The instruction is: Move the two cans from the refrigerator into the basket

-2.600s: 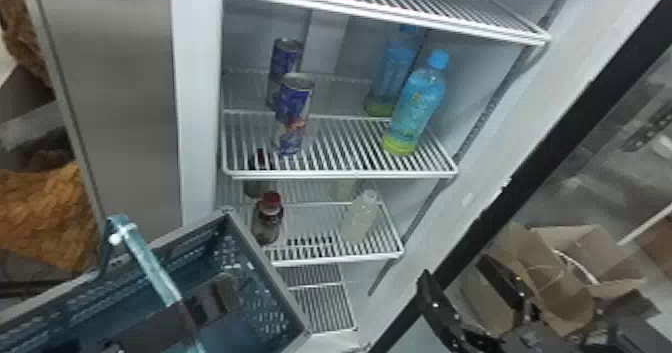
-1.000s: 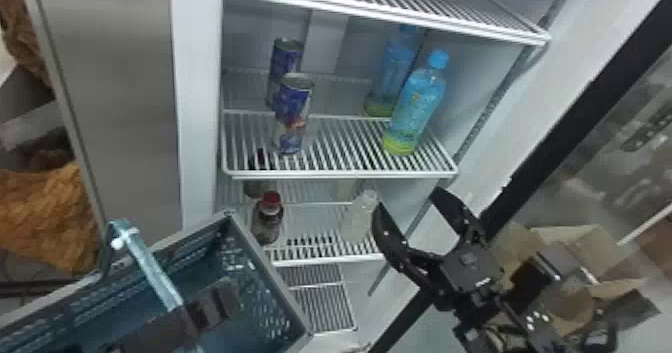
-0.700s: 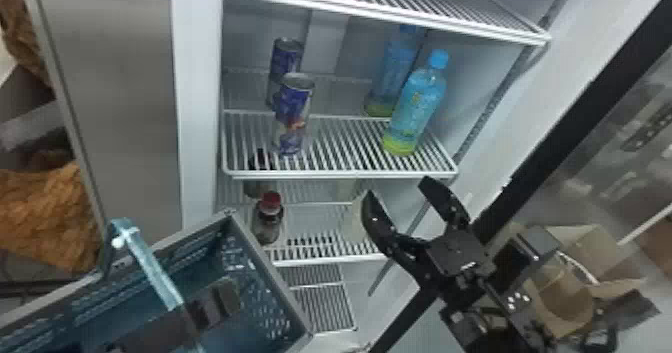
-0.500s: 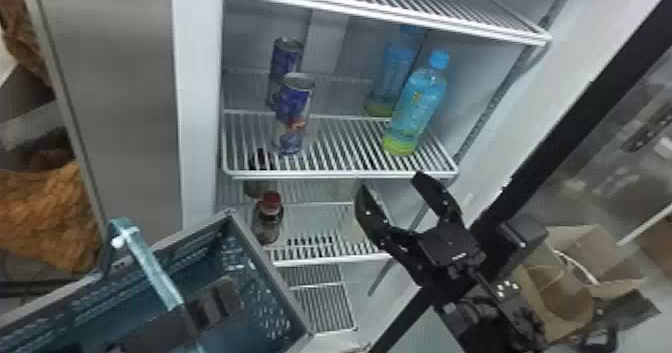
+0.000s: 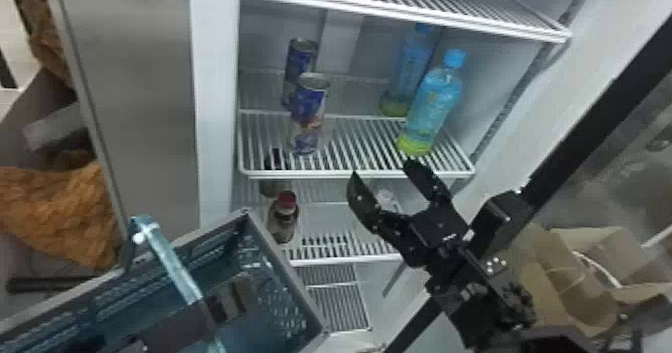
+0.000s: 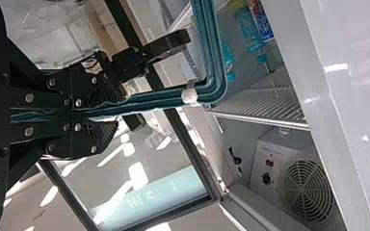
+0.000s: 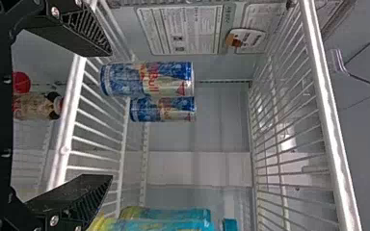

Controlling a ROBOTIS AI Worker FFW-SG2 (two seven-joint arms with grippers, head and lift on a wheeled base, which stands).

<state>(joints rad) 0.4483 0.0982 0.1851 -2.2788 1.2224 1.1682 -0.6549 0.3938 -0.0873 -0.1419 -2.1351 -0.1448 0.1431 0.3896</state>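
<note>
Basket (image 5: 285,268) at lower left, in front of the refrigerator (image 5: 215,77), open side up, probably parked there so the cans have a short trip. Its handle (image 5: 172,264) is clamped between the fingers of the left gripper (image 6: 117,111), seen in the left wrist view; looks like that arm's whole job is carrying the basket. Red-capped bottle (image 5: 285,217) on a lower shelf, not a target. Rear can (image 5: 300,59) and front can (image 5: 309,114) both upright on the middle shelf (image 5: 310,175), one behind the other on the left side, neither in the basket. Front can partly blocks the rear one, so it's the sensible first pick. Right gripper (image 5: 381,169) is empty, fingers wide apart, near the shelf's front edge, pointing into the fridge; spread like that presumably to go around a can. Next: shift toward the cans, straddle the front one, close. Risk: nudging it into its neighbour, or catching the shelf edge. Front blue bottle (image 5: 432,109) and back blue bottle (image 5: 410,67) stand right of the cans, leave them. Cardboard box (image 5: 575,277) far right, unrelated.
</note>
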